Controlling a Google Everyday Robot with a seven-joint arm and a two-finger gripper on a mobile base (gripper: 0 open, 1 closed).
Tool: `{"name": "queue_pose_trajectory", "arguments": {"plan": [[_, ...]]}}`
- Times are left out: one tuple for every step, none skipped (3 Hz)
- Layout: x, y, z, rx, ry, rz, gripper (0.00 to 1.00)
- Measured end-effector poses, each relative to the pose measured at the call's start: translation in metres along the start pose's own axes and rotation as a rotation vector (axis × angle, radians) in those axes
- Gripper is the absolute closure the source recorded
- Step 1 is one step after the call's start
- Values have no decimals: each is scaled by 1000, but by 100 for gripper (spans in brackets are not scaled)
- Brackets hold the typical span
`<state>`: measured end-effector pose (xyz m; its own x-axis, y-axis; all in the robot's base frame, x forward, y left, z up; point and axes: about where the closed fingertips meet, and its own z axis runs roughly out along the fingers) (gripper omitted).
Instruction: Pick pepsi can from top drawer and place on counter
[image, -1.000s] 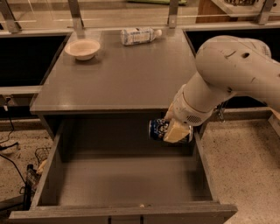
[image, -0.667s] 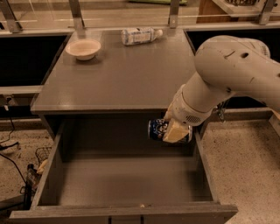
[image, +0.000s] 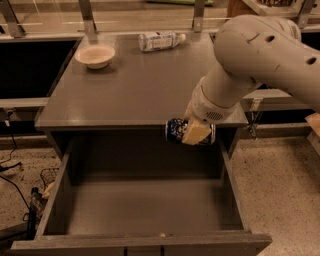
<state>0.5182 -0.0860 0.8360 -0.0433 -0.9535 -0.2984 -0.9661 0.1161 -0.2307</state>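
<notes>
Over the top drawer (image: 150, 210): pepsi can (image: 173, 131) lies sideways in the air, level with the front edge of the bench (image: 135, 85), the drawer floor bare beneath it.
Tool (image: 192, 132): mine, clamped across the can's middle, one tan finger over its side.
Handling: light, thin-walled, slick metal; I judge a mid-body hold right, firm without denting.
Bench top: bowl (image: 95, 55) and bottle (image: 159, 41) sit at the far side, well apart from the can.
Change: a second ago the can hung lower, in the drawer opening; it has risen.
</notes>
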Motion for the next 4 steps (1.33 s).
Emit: {"name": "queue_pose_trajectory", "arguments": {"plan": [[-9,-15,-9,8,16,-19,100],[-12,-26,-10,10,20,-22,100],[-17,-62,-8,6,36,-1,100],[-34,-109,-34,54,17,5,100]]}}
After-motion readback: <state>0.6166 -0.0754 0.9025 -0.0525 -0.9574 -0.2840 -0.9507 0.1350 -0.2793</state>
